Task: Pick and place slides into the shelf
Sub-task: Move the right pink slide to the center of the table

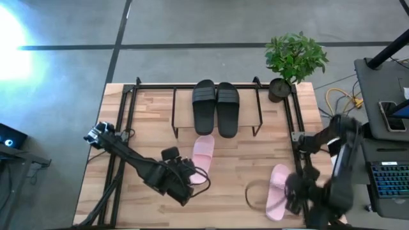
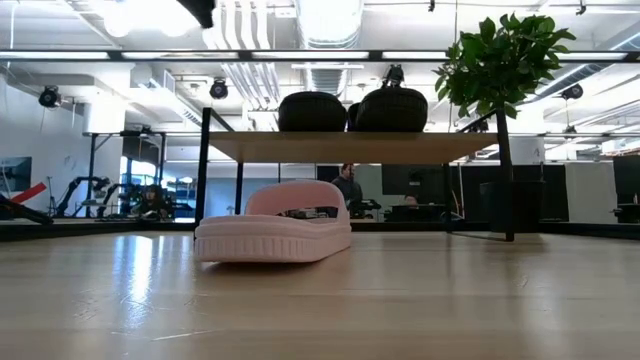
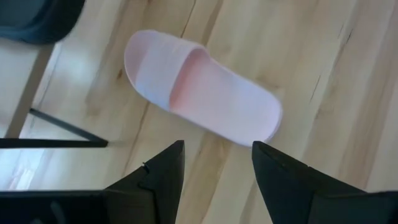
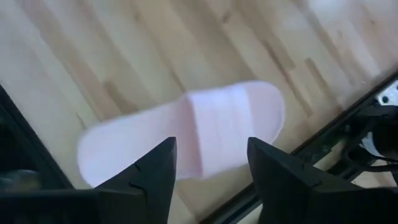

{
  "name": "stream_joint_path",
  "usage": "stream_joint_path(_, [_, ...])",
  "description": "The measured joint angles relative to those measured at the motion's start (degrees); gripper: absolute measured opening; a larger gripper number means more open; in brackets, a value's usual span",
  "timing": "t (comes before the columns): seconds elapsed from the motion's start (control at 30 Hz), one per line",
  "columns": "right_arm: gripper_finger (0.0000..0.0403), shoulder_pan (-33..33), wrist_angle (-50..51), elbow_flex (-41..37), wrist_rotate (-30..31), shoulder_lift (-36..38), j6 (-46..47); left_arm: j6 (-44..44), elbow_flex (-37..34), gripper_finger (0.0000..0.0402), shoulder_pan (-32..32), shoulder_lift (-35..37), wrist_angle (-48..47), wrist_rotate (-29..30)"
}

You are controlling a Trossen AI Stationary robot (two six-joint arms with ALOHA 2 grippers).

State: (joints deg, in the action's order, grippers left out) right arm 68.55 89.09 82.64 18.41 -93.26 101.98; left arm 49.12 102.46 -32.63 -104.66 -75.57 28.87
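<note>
Two black slides (image 1: 216,107) lie side by side on the wood top of the shelf (image 1: 185,96) at the table's far middle; the low view shows them (image 2: 350,110) on that board. One pink slide (image 1: 203,156) lies sole down on the table in front of the shelf. My left gripper (image 1: 190,176) is open just near-left of it, and its wrist view has the slide (image 3: 199,87) ahead of the open fingers (image 3: 217,152). The other pink slide (image 1: 278,190) lies near the table's near right. My right gripper (image 4: 211,149) hovers open over that slide (image 4: 186,134).
A potted plant (image 1: 293,61) stands at the table's far right corner beside the shelf. Black metal rails (image 1: 121,128) run along the table's left and right sides. A thin loop (image 1: 253,193) of my right gripper's cable hangs over the wood left of the right pink slide. A desk with a keyboard (image 1: 388,182) stands past the right edge.
</note>
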Motion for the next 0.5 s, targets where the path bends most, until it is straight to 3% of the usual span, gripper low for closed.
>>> stream_joint_path(0.27, [0.022, 5.05, 0.86, 6.29, -0.7, -17.79, -4.71, -1.51, -5.78, 0.0173, -1.22, -0.09, -0.42, -4.05])
stream_joint_path(0.4, [0.0238, 4.9, 0.99, 7.72, -0.81, -22.53, -6.0, -1.41, -7.93, 0.0173, -2.68, -0.09, -0.05, -5.87])
stream_joint_path(0.5, [0.0249, 4.64, 0.91, 7.4, -1.33, -24.13, -1.96, -1.0, -9.56, 0.0173, -3.57, -0.11, 0.02, -5.95])
